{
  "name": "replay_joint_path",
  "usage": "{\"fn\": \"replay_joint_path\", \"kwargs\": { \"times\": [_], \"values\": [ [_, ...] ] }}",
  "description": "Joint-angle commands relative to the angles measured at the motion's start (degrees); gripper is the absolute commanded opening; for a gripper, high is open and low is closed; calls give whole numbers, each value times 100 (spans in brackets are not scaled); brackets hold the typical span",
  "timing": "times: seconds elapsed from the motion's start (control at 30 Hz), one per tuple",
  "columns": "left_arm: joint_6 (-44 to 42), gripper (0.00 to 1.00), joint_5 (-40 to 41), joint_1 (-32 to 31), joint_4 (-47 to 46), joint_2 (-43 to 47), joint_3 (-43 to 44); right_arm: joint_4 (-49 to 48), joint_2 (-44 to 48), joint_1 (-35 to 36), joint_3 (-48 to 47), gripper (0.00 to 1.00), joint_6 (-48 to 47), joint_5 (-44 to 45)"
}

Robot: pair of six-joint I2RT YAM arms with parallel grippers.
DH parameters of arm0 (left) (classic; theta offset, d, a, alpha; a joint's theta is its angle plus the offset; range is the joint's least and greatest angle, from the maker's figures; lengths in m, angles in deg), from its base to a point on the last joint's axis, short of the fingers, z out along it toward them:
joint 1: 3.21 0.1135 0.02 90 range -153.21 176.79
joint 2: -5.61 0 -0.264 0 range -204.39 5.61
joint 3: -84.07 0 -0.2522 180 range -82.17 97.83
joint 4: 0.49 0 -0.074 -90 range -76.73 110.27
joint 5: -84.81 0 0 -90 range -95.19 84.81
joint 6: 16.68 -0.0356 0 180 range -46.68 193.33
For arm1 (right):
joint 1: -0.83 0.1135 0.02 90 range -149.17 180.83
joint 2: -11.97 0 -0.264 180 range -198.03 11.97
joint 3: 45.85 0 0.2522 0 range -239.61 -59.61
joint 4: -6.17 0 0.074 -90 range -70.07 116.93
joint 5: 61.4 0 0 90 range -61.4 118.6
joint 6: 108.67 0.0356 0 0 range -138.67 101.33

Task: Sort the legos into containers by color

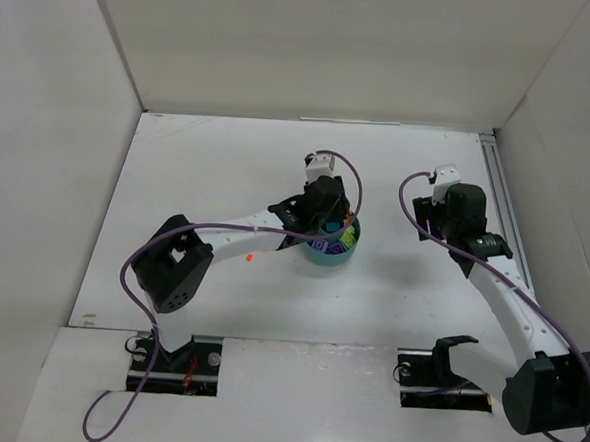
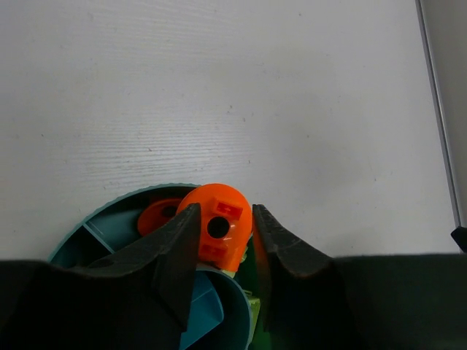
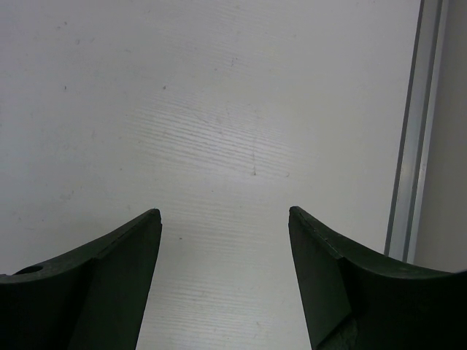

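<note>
Evidently the left gripper (image 2: 225, 216) is hovering over the teal dish (image 2: 109, 213) at the bottom of the left wrist view, its jaws drawn narrow and opening over an orange round piece (image 2: 211, 206) it has let go, flat face and centre hole turned up toward the camera. The piece is overlapping the dish's far rim, so it has probably just been released into the wedge where another orange piece (image 2: 159, 216) is already lying, which is likely why the arm is poised there: colour is being matched to colour. Something lime green (image 2: 253, 305) is peeking from the neighbouring section at lower centre, beside the wall of the centre cup. In the top view, near the middle of the frame, purple and yellow-green bits are showing in the dish's near and right-hand sections, though the arm is hiding the rest. The right gripper (image 3: 225, 219) is waiting with jaws spread wide and holding nothing over the bare table (image 3: 219, 109), beside the metal rail (image 3: 412, 146) at the right edge.
</note>
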Motion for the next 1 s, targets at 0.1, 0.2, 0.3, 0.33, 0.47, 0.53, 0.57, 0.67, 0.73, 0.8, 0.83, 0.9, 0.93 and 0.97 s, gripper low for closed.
{"fn": "replay_joint_path", "kwargs": {
  "times": [0.1,0.2,0.3,0.33,0.47,0.53,0.57,0.67,0.73,0.8,0.83,0.9,0.93,0.97],
  "values": [
    [-237,35,83,-80,6,510,-60,-315,4,-31,-12,75,-11,-80],
    [-237,35,83,-80,6,572,2,-315,4,-31,-12,75,-63,-132],
    [-351,35,135,-80,-55,633,2,-368,4,-31,-12,75,-133,-281],
    [-351,35,136,-80,-116,633,2,-368,4,-31,-12,75,-134,-282],
    [-422,37,250,-80,67,380,195,-368,4,-31,-12,75,-134,-282],
    [-422,37,250,-80,225,230,432,-368,57,-31,-12,75,-134,-229],
    [-422,37,250,-80,278,116,494,-368,57,-31,-12,75,-134,-229],
    [-474,37,48,-80,383,27,696,-368,57,-31,-12,75,-134,-229],
    [-474,37,48,-28,533,-157,837,-368,4,-31,-12,75,-134,-177],
    [-422,37,-13,-28,586,-210,898,-368,4,-31,-12,75,-134,-176],
    [-422,36,-13,24,586,-211,898,-368,-57,-31,-12,75,-134,-176],
    [-422,36,-13,25,787,-263,969,-368,-118,-31,-12,75,-134,-176],
    [-352,35,-13,25,788,-315,969,-368,-119,-31,-12,75,-134,-176],
    [-351,35,-13,25,788,-316,969,-368,-119,-31,-12,75,-134,-176]
  ]
}}
